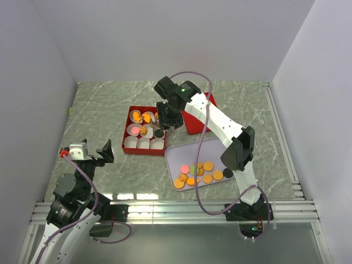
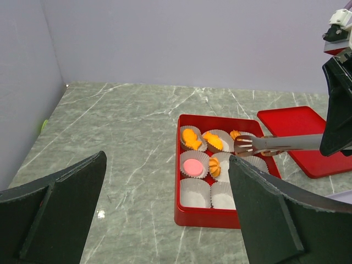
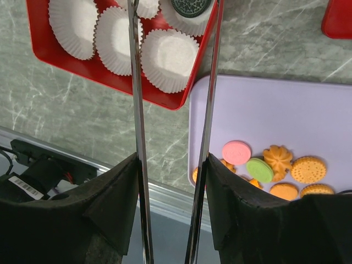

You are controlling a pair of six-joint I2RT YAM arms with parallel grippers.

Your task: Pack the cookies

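Several cookies, mostly orange with a pink, a green and a black one, lie on a lavender tray. A red box of white paper cups holds orange cookies, a pink cookie and a black cookie. My right gripper is shut on metal tongs. The tong blades stand apart, their tips over the box, behind and left of the black cookie. My left gripper is open and empty, near the table's front left, apart from the box.
The red lid lies flat to the right of the box, behind the tray. Several cups in the box's near row are empty. Grey walls close in the left, back and right. A metal rail runs along the near edge.
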